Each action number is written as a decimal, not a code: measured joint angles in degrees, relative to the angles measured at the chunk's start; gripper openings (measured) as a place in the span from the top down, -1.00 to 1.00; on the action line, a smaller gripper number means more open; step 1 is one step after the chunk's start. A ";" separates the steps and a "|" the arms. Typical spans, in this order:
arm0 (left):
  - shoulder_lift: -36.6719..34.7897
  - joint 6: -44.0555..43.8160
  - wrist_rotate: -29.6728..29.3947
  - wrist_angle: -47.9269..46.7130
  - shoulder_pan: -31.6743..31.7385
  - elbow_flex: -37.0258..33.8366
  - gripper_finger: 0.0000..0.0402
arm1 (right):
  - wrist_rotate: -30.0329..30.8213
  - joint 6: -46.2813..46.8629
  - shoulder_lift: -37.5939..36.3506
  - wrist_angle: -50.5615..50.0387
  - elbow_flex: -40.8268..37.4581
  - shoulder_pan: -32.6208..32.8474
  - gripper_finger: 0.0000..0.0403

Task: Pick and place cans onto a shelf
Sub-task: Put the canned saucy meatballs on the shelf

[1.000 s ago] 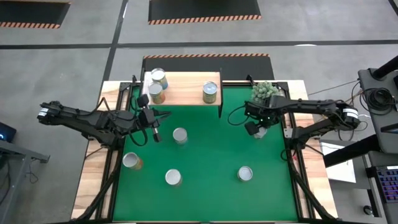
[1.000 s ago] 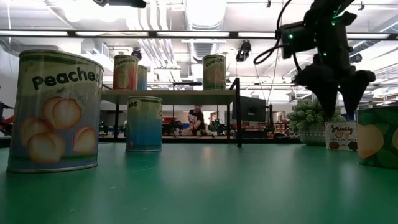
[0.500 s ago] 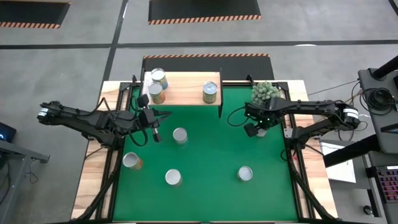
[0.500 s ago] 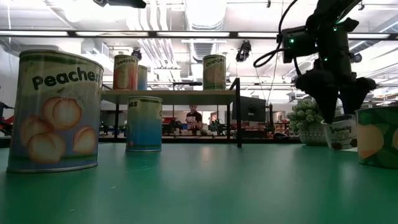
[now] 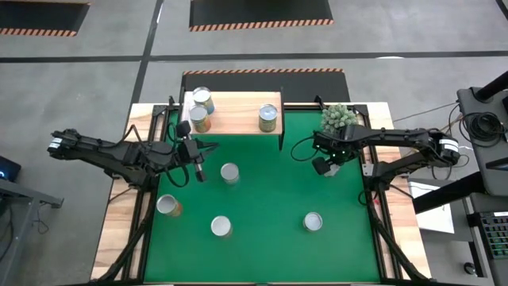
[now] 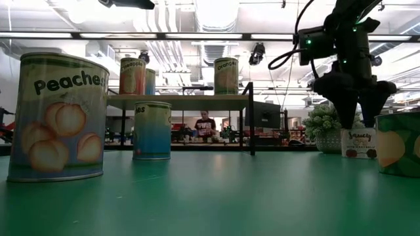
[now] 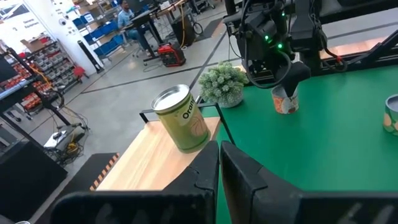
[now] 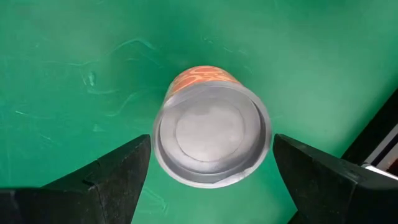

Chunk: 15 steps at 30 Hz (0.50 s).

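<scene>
While your right hand [image 5: 324,165] hangs over the small silver-topped can with the orange label [image 8: 212,135], its fingers [image 8: 106,177] are spread wide on either side of it — not touching it, so nothing's gripped. That can stands upright on the green mat of the table [image 5: 270,199], just beside the fuzzy pale-green ball plant [image 5: 337,117] on the right.

Your left hand [image 5: 198,171] sits over the mat on the left side with its fingers pressed together and nothing between them; the can right beside it is the silver-topped one [image 5: 229,173] in the middle.

On the light-wood shelf with thin black legs [image 5: 234,115] you've got three cans: two close together at the left end [image 5: 200,109] and a green-labelled oranges can [image 7: 181,118] nearer the right end.

Loose on the mat — a big peaches can [image 6: 58,117] at the left front, another [image 5: 221,227] near the front middle, and one [image 5: 313,222] at the front right.
</scene>
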 joint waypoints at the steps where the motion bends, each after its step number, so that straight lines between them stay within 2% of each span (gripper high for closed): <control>1: 0.00 0.00 0.00 0.00 0.00 0.00 1.00 | 0.02 -0.01 0.00 0.01 0.00 0.00 -0.61; 15: 0.09 0.00 0.01 -0.24 0.00 0.00 1.00 | 0.01 0.44 0.02 3.70 -2.87 0.02 -0.61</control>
